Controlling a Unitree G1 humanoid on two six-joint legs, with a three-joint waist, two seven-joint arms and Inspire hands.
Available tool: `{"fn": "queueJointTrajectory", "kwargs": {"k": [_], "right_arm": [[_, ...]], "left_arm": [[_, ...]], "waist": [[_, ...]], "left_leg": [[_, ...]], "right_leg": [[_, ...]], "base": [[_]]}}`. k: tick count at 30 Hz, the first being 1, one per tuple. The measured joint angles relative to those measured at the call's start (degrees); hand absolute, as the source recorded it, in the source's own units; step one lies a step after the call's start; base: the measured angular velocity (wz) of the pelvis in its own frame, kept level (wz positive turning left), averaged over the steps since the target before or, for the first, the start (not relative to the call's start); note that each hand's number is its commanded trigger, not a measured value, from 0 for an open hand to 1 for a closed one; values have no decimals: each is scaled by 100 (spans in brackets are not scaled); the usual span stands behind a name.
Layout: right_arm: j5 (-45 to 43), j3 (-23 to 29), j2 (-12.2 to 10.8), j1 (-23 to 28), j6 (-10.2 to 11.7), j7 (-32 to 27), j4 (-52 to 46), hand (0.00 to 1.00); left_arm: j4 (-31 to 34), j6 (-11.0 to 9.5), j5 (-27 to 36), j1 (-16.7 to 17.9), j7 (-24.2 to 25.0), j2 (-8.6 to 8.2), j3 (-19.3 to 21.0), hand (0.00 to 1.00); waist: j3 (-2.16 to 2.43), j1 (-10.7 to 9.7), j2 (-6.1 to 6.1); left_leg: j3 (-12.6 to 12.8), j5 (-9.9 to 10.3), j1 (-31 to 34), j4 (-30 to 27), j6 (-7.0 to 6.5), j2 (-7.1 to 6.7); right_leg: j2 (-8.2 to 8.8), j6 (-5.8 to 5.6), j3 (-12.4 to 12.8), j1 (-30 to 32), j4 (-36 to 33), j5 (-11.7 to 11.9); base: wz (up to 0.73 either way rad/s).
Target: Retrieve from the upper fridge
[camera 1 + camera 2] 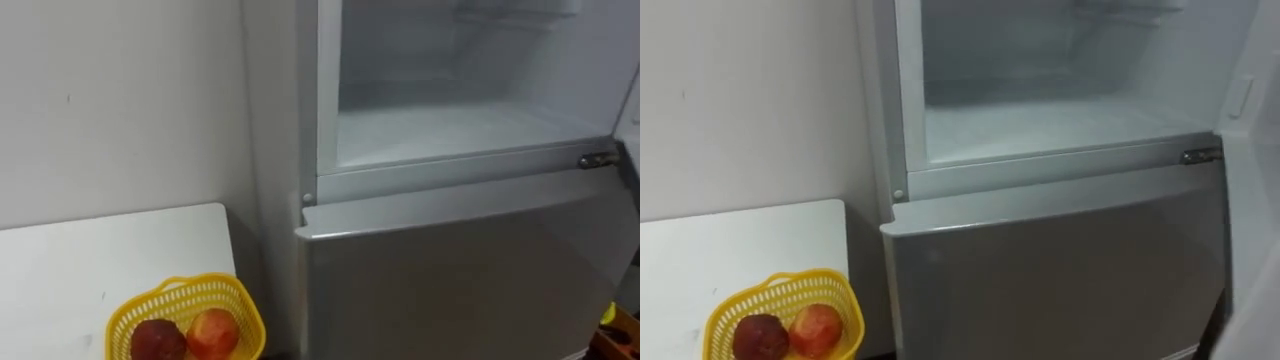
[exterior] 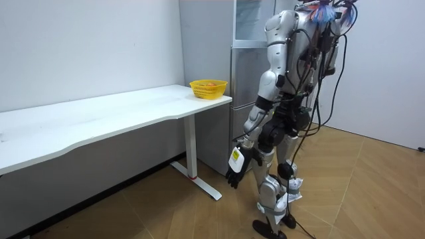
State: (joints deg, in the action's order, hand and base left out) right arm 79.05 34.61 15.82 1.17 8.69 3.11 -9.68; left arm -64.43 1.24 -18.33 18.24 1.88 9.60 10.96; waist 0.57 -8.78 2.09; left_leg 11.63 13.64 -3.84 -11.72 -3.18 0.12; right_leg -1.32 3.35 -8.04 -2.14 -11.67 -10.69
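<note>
The upper fridge compartment (image 1: 460, 130) stands open before me, and its white shelf (image 1: 1040, 125) is bare. Its door (image 1: 1250, 110) is swung out at the right edge of the eye views. Below it, the grey lower door (image 1: 450, 280) is closed. In the room view I stand right in front of the fridge (image 2: 246, 79), facing it. My left hand (image 2: 237, 171) hangs at my side near knee height, with fingers relaxed and nothing in them.
A yellow basket (image 1: 236, 300) sits on the corner of the white table (image 1: 100, 260), left of the fridge. It holds a dark red fruit (image 1: 157, 340) and an orange-red fruit (image 1: 212, 331). A white wall runs behind the table. The floor is wood.
</note>
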Motion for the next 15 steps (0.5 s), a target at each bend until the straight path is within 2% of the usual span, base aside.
{"fn": "queueJointTrajectory", "kwargs": {"k": [4,8,11,15], "right_arm": [[-139,-245,49,-3,-4,163,-1,0],[-417,-399,61,-2,-28,264,-1,0],[-785,-427,88,-3,-130,309,-1,0],[-1517,-609,287,-28,-140,245,-1,0]], "left_arm": [[7,2,1,0,-12,8,-17,0],[4,13,2,6,-2,16,-62,0],[4,15,2,-11,2,22,-106,0],[60,12,15,-44,4,29,-111,0]], "waist": [[-2,122,1],[-5,136,21],[-16,141,50],[-51,157,110]], "left_leg": [[-14,0,-5,-3,0,0],[-64,-1,2,-6,0,-11],[-78,-3,-8,-53,1,-13],[-76,-3,-25,-62,1,-15]], "right_leg": [[1,3,-14,0,-3,2],[11,3,-56,-1,5,2],[15,3,-68,-8,10,2],[17,1,-69,-33,11,-7]], "base": [[1],[6],[1],[0]]}}
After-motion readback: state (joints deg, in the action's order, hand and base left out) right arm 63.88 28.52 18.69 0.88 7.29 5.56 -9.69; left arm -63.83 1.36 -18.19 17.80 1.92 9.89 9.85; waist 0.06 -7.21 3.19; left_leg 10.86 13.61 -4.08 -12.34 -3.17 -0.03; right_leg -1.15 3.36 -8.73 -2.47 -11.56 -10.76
